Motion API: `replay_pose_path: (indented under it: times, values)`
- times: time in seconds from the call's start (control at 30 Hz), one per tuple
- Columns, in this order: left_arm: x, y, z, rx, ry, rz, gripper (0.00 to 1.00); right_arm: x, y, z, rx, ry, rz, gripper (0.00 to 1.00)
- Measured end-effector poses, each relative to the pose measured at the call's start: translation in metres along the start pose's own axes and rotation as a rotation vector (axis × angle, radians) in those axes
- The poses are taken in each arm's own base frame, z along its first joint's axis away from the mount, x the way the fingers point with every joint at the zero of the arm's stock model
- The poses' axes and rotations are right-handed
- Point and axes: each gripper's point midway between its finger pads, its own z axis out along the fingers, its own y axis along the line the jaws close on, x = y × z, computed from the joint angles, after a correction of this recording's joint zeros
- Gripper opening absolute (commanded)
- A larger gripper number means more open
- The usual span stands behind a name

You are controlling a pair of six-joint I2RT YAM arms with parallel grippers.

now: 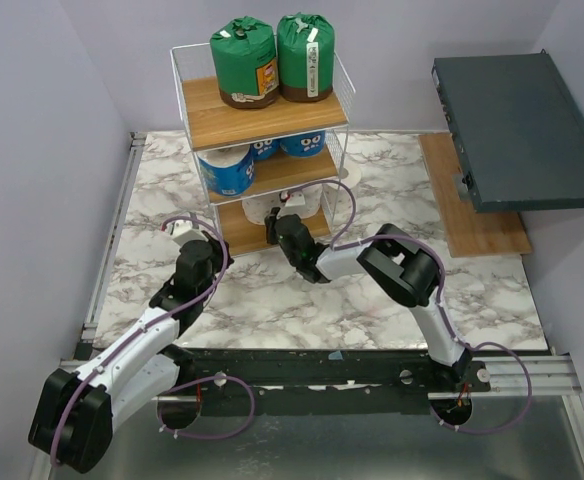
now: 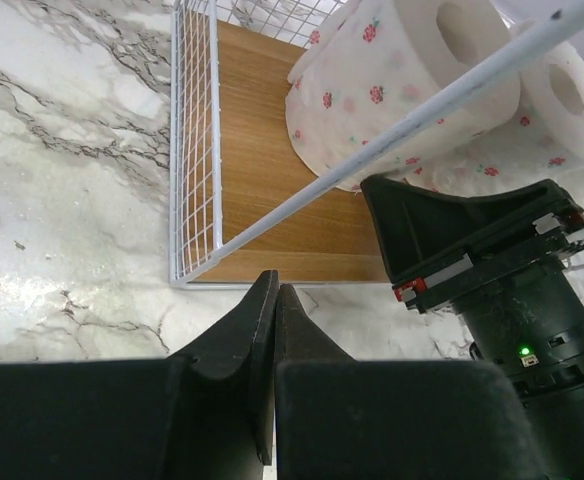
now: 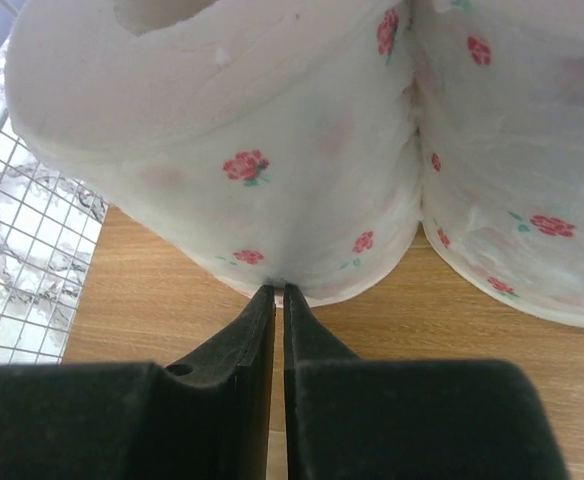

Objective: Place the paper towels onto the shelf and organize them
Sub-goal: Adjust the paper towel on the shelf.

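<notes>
The wire shelf (image 1: 262, 125) holds two green-wrapped paper towels (image 1: 244, 62) on its top board and blue-printed ones (image 1: 227, 170) on the middle board. Two white rolls with red flowers (image 3: 222, 130) (image 3: 512, 150) stand side by side on the bottom board (image 3: 172, 290). My right gripper (image 3: 279, 290) (image 1: 275, 222) is shut, and its tips touch the base of the left flowered roll. My left gripper (image 2: 275, 290) (image 1: 220, 258) is shut on nothing, just off the shelf's front left corner (image 2: 194, 270). The flowered rolls (image 2: 392, 90) show behind the wire there.
A dark grey flat box (image 1: 522, 130) lies at the back right over a wooden board (image 1: 472, 225). The right arm's wrist (image 2: 512, 300) sits close to the right of my left gripper. Wire mesh (image 3: 22, 250) closes the shelf's left side.
</notes>
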Motion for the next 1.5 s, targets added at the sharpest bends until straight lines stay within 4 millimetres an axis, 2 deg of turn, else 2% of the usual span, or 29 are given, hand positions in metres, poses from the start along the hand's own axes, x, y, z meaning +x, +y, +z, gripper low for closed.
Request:
replay_pose_path:
  times: [0.1,0.3,0.5,0.63,0.77,1.0,1.13,1.5]
  values:
    - [0.003,0.0,0.001,0.002,0.012,0.003,0.0,0.003,-0.003,-0.004,-0.003,0.012,-0.003,0.12]
    - [0.004,0.0,0.001,0.003,0.016,0.003,0.0,0.006,-0.011,-0.033,-0.029,0.06,-0.003,0.14]
    - [0.003,0.0,0.0,0.004,0.014,0.002,0.0,-0.025,-0.02,-0.069,-0.036,0.019,0.018,0.13]
    - [0.003,-0.001,0.0,0.006,0.013,0.001,0.0,-0.036,-0.033,-0.076,0.014,-0.035,0.009,0.12]
    - [0.001,-0.002,-0.001,0.01,0.008,-0.001,0.0,-0.036,-0.047,-0.072,0.076,-0.064,-0.026,0.12]
    - [0.001,-0.004,-0.002,0.02,0.009,-0.005,0.0,-0.03,-0.065,-0.05,0.167,-0.092,-0.074,0.12]
    - [0.002,-0.005,-0.002,0.026,0.014,-0.009,0.0,-0.035,-0.07,-0.034,0.207,-0.123,-0.086,0.12]
    - [0.003,-0.005,-0.002,0.025,0.02,-0.008,0.0,-0.044,-0.084,-0.011,0.251,-0.151,-0.089,0.12]
